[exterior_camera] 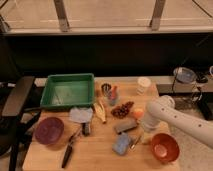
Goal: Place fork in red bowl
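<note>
Camera view shows my claw [143, 129] low over the table [100, 156], just above what looks like the fork [135, 142], lying beside the red bowl [165, 148]; whether it grips, I cannot tell.

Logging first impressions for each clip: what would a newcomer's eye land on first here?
The white arm extending in from the right, with its pincer low over the table, just left of the red bowl at the front right. After that, the bright green tray at the back left and the maroon bowl at the front left.
</note>
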You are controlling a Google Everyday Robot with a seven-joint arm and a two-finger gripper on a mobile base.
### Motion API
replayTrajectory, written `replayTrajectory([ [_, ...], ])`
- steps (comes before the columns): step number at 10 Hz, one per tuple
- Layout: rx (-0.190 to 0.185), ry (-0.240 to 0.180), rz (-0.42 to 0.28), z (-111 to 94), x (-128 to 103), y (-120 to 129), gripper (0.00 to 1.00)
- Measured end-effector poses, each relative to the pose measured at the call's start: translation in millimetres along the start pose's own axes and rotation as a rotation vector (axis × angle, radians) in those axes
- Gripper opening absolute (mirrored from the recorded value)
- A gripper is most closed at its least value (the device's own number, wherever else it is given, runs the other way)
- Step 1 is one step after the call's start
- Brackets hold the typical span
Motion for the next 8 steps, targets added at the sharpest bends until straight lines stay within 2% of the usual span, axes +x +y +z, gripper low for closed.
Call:
replayTrajectory([
  [2,0.004,-0.003,0.003,-4,0,-1,0.08],
  [3,-0.012,0.0,-0.001,-3,0,4,0.01],
  [5,-0.009,0.001,-0.001,-4,1,4,0.0],
  [8,0.041,-0.021,-0.006,-12,3,5,0.0],
])
